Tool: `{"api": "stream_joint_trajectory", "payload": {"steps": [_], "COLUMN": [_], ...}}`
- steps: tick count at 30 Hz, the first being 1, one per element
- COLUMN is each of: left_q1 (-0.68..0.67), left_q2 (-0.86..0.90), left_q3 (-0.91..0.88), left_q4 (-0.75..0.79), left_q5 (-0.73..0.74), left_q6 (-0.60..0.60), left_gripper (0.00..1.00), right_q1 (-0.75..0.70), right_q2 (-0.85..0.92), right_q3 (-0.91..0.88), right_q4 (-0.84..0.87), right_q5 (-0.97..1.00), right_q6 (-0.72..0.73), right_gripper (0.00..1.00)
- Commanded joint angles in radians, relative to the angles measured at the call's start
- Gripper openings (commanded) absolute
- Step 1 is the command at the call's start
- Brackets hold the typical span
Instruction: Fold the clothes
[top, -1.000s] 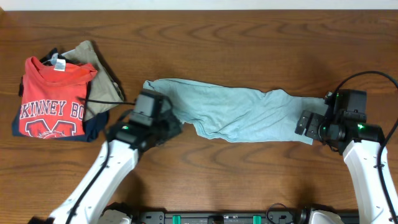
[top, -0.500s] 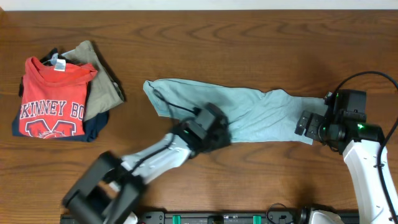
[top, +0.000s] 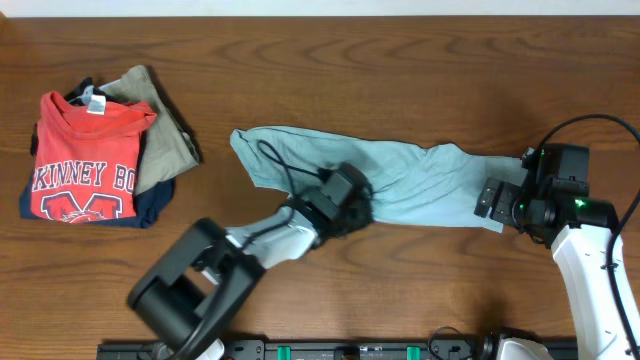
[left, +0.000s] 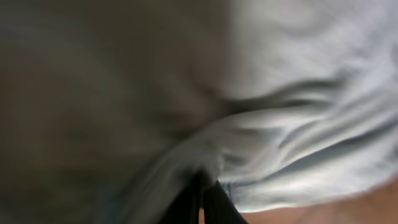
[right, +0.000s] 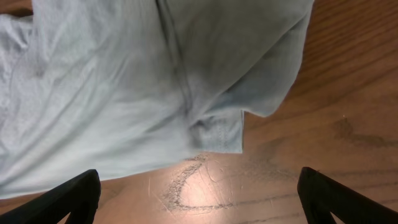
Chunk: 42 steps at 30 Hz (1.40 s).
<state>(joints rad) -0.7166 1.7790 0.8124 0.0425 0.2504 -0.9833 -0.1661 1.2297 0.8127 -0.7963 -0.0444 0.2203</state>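
Observation:
The pale blue-grey garment (top: 400, 180) lies stretched out left to right across the middle of the table. My left gripper (top: 347, 207) sits at the garment's lower edge near its middle. In the left wrist view its fingers (left: 204, 200) are pressed together, with a bunched fold of the fabric (left: 298, 124) at their tips. My right gripper (top: 492, 198) is at the garment's right end. In the right wrist view it is open (right: 205, 199) over bare wood, just short of the garment's hem corner (right: 217, 130).
A stack of folded clothes sits at the far left: a red T-shirt with white lettering (top: 85, 160) on top, an olive-tan garment (top: 168, 135) and a dark one underneath. The table (top: 400, 70) is dark wood.
My left arm has swung right, from the garment's left end to the middle of its lower edge. The right arm has not moved.

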Motion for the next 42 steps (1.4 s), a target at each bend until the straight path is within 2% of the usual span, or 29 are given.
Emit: {"api": "stream_joint_trajectory", "payload": {"steps": [1, 5, 9, 12, 13, 15, 16, 18, 27, 39, 42], "left_q1": [0.095, 0.211, 0.28, 0.267, 0.256, 0.229, 0.216, 0.187, 0.056, 0.026, 0.026], "left_q2": [-0.097, -0.288, -0.414, -0.433, -0.43, -0.417, -0.41, -0.391, -0.253, -0.013, 0.0], "left_q3": [-0.022, -0.022, -0.022, -0.022, -0.023, -0.023, -0.023, -0.023, -0.023, -0.023, -0.023], "left_q4": [-0.16, -0.373, -0.476, -0.513, -0.526, -0.544, -0.544, -0.543, -0.495, -0.168, -0.109], "left_q5": [-0.058, -0.108, -0.116, -0.1, -0.097, -0.094, -0.092, -0.09, -0.087, -0.121, -0.12], "left_q6": [0.116, 0.228, 0.231, 0.23, 0.223, 0.219, 0.219, 0.206, 0.105, 0.106, 0.106], "left_gripper": [0.06, 0.06, 0.06, 0.06, 0.17, 0.53, 0.59, 0.63, 0.64, 0.63, 0.5], "right_q1": [-0.006, -0.006, -0.006, -0.006, -0.006, -0.006, -0.006, -0.006, -0.006, -0.006, -0.006], "right_q2": [0.001, 0.001, 0.001, 0.001, 0.001, 0.001, 0.001, 0.001, 0.001, 0.001, 0.001], "right_q3": [0.016, 0.016, 0.016, 0.016, 0.016, 0.016, 0.016, 0.016, 0.016, 0.016, 0.016], "right_q4": [0.0, 0.002, 0.007, 0.007, 0.006, 0.006, 0.005, 0.003, 0.003, 0.003, 0.003], "right_q5": [0.012, 0.014, 0.014, 0.014, 0.014, 0.014, 0.014, 0.014, 0.014, 0.014, 0.014], "right_q6": [0.011, 0.012, 0.012, 0.012, 0.012, 0.012, 0.012, 0.012, 0.012, 0.011, 0.012], "right_gripper": [0.99, 0.99, 0.99, 0.99, 0.99, 0.99, 0.99, 0.99, 0.99, 0.99, 0.99]}}
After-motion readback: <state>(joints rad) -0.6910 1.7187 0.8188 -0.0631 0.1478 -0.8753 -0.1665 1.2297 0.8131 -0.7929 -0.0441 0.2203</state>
